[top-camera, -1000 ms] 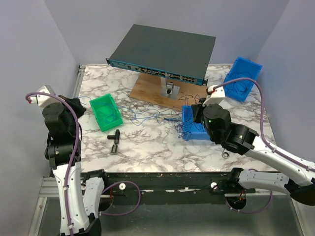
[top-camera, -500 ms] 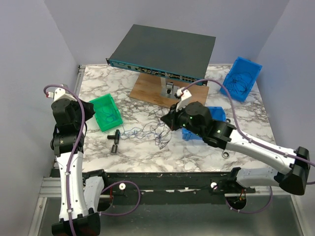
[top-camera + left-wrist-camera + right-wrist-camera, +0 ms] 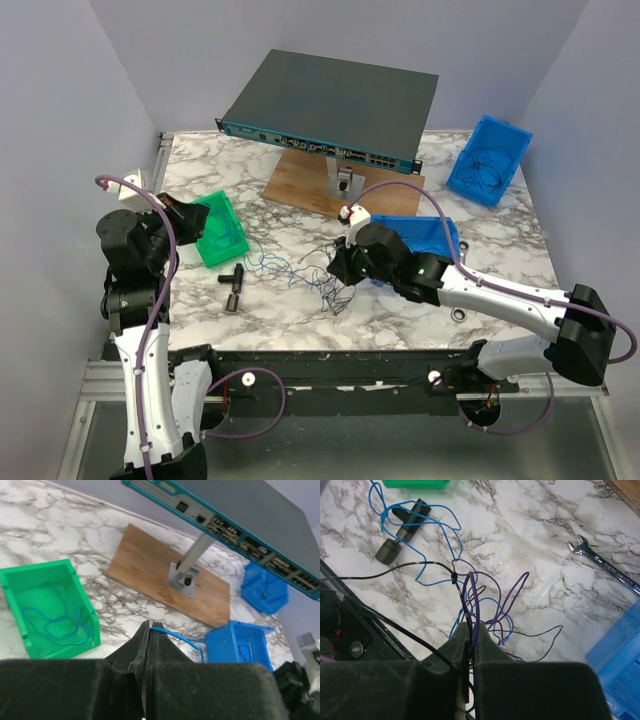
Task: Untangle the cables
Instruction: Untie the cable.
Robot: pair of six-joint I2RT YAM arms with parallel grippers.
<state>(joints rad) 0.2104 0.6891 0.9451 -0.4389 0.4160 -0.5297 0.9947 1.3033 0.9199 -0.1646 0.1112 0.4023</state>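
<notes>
The cables point(image 3: 325, 283) are a loose tangle of thin blue, purple and black wires on the marble table, between the two arms. In the right wrist view the tangle point(image 3: 454, 576) spreads out just ahead of my right gripper point(image 3: 471, 626), which is shut on purple and black strands. That gripper point(image 3: 337, 268) is held well above the table at the tangle's right side. My left gripper point(image 3: 148, 626) is shut on one blue wire point(image 3: 175, 636), which arcs off to the right. In the top view it point(image 3: 190, 213) hovers by the green bin.
A green bin point(image 3: 215, 228) holds a loose blue wire point(image 3: 55, 622). A black T-shaped tool point(image 3: 233, 282) lies left of the tangle, a wrench point(image 3: 605, 570) to its right. Two blue bins point(image 3: 420, 235) point(image 3: 490, 160), a wooden board point(image 3: 330, 185) and a network switch point(image 3: 335, 105) stand behind.
My right gripper has moved left and nearer, dragging the tangle from the near blue bin to mid-table. My left gripper has swung right, up to the green bin.
</notes>
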